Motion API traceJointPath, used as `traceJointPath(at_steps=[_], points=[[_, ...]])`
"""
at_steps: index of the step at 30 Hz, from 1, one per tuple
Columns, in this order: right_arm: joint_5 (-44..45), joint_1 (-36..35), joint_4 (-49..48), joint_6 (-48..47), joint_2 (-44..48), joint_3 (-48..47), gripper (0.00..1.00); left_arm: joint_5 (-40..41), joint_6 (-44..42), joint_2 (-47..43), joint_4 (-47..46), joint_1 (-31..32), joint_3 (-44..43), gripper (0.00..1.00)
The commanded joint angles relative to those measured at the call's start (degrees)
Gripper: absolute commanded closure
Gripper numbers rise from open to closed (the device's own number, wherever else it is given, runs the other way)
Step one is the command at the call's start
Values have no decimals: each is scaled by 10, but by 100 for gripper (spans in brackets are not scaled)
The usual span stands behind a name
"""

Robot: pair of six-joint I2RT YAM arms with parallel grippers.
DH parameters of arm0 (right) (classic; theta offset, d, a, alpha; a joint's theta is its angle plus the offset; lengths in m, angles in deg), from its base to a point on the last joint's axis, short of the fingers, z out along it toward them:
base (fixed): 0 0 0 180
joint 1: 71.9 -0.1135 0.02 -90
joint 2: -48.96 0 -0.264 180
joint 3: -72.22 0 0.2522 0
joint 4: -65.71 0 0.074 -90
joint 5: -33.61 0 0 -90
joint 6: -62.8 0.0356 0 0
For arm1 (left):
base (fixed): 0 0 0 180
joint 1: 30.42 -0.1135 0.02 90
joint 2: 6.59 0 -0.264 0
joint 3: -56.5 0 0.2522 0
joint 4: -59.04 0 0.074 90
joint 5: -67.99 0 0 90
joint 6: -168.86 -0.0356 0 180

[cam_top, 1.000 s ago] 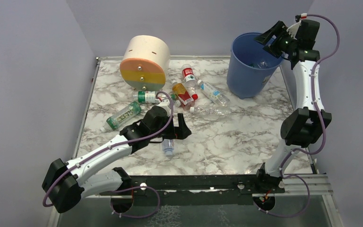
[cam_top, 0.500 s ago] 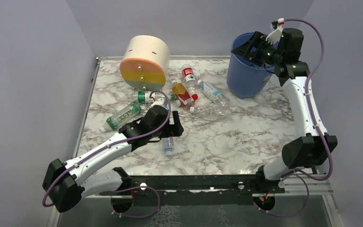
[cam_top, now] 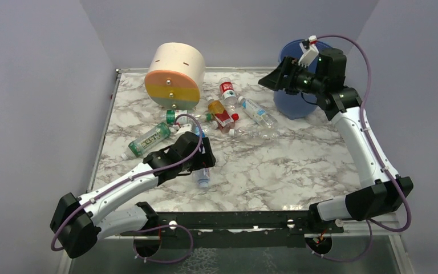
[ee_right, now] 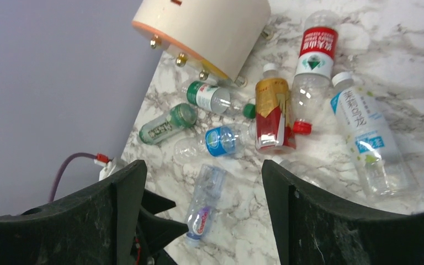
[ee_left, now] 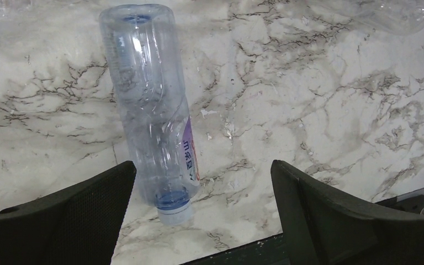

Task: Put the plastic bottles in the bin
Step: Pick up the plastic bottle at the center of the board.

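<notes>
While your right arm is swinging off the bin [cam_top: 292, 104], your left gripper [cam_top: 205, 161] is settling over a clear bottle [cam_top: 202, 177] lying far left of the bin, toward the near table edge. A second ago this gripper was hanging farther along; now it is pulling back so that the bottle [ee_left: 149, 105] is lying between its wide-open jaws, cap end toward the camera and just beside one finger [ee_left: 88, 210]. Nothing is being gripped yet, and I cannot tell whether that finger is touching. You are probably lining up the next pick here. The bottle is sitting off-centre, so one finger may be pushing it before the other arrives.

Moving toward the bin, the other bottles [cam_top: 221, 113] are still lying in a loose pile left of it, under the cylinder [cam_top: 175, 74]. The white-and-blue one [cam_top: 258, 112] is lying nearest the bin.

Your right gripper [cam_top: 269, 81] is now hanging just left of the bin's rim, above that pile. A second ago it was hovering over the bin's mouth. Its jaws [ee_right: 201, 182] are standing parted with nothing between them, so a drop is likely finished and you are heading back for another. The arm is hiding the bin's inside.
</notes>
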Motion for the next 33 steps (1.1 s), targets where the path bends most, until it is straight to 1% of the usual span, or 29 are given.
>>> traceJointPath(at_steps=[1,7,15,24,28,33], points=[[15,-28,2,-8,19,34,21,21,38,-1,3,-1,18,1],[12,-40,-10,-10,30,77,21,16,51,31,-3,-1,30,1],[5,-50,-30,-15,41,140,21,20,68,48,-26,-1,56,1],[3,-54,-44,-19,43,181,21,13,60,98,-55,-1,55,1],[3,-55,-48,-22,41,190,21,13,56,108,-58,0,53,6],[1,-55,-53,-24,38,199,21,15,57,107,-66,0,58,17]])
